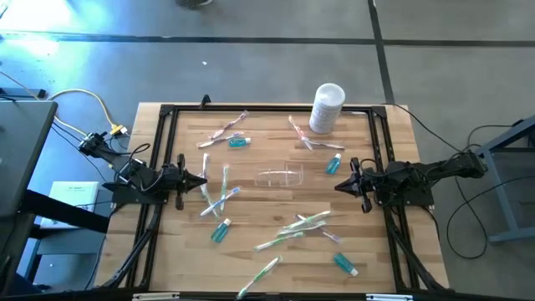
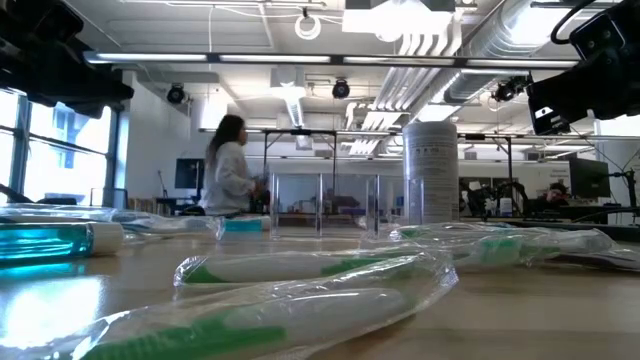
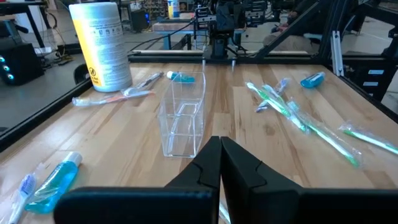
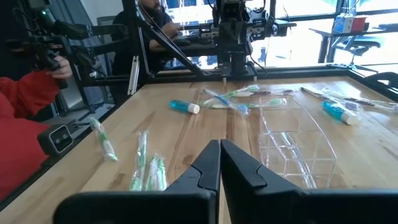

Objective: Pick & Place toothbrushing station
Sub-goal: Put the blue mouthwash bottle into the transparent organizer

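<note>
With nothing yet sorted, the clear plastic organiser (image 1: 279, 176) lies mid-tabletop among scattered wrapped toothbrushes (image 1: 303, 222), while left gripper (image 1: 201, 181) and right gripper (image 1: 340, 186) wait clenched, empty, at opposite side edges.

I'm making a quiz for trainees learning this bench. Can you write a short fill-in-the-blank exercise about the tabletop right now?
1. The clear plastic organiser lies near the table's middle, between the two ____.
2. The tall white cylindrical canister stands ____ at the far edge of the wooden table.
3. The left tool and the right tool both have their fingers ____.
4. The small teal tubes have ____ caps.

Missing words: arms; upright; shut; white
</note>
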You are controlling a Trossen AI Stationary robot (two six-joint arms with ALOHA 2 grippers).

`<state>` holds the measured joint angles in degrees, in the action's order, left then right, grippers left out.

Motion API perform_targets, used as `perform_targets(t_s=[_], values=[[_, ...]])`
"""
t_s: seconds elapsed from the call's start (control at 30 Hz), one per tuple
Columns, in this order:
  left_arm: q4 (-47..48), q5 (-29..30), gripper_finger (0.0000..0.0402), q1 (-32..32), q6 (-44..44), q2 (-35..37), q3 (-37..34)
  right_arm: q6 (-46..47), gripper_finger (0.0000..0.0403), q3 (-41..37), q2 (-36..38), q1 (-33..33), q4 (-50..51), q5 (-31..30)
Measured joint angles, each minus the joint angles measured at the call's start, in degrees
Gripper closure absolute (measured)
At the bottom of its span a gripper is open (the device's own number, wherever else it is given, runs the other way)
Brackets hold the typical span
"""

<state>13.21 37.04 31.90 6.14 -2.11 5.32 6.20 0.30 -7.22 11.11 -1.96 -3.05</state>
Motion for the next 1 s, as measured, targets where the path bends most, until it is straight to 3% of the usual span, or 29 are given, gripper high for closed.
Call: perform_targets(t_s=[0.3,0.47,0.73,0.87,1.0], values=[[-0.02,0.0,0.04,0.0,-0.07,0.0,0.0,0.0,0.0389,0.02,-0.02,0.0,-0.63,-5.33],[-0.02,0.0,0.04,0.0,-0.08,0.02,0.0,0.0,0.0334,0.57,-0.79,0.0,-0.57,-10.42],[-0.02,0.0,0.04,0.0,-0.07,0.0,0.0,2.99,0.0231,4.13,-3.7,0.02,1.41,-12.15],[-0.02,0.0,0.039,0.0,-0.05,-0.21,0.0,4.07,0.0206,6.41,-6.04,0.02,4.53,-12.72],[-0.07,0.0,0.0346,0.0,0.18,-1.22,0.0,8.57,0.0201,9.81,-8.78,0.0,9.8,-15.63]])
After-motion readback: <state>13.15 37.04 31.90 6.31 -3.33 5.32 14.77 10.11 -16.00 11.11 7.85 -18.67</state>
